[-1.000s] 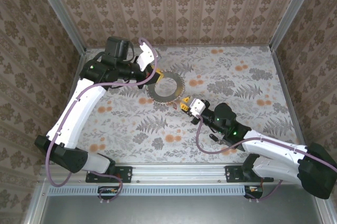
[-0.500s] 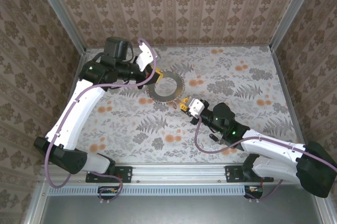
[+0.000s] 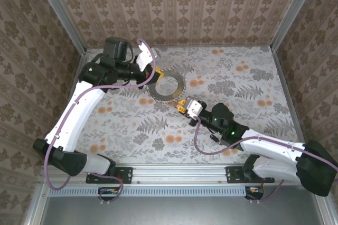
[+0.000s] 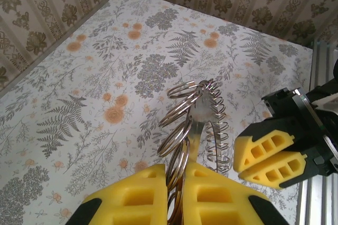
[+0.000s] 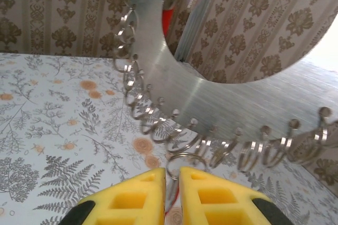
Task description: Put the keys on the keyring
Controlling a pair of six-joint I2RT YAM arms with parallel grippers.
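Currently, over the floral table (image 3: 237, 87), the keyring (image 4: 198, 116) is hanging raised, the left gripper (image 4: 177, 175) pinching its rim, while the right gripper (image 5: 171, 180), fingers nearly together, is nipping a small red key (image 5: 169, 213) just beside the ring's looped edge.

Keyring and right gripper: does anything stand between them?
Nothing visible does. The right gripper, pinching a thin key, sits just below the keyring rim, almost touching one small split ring. The left gripper holds the keyring's far side.
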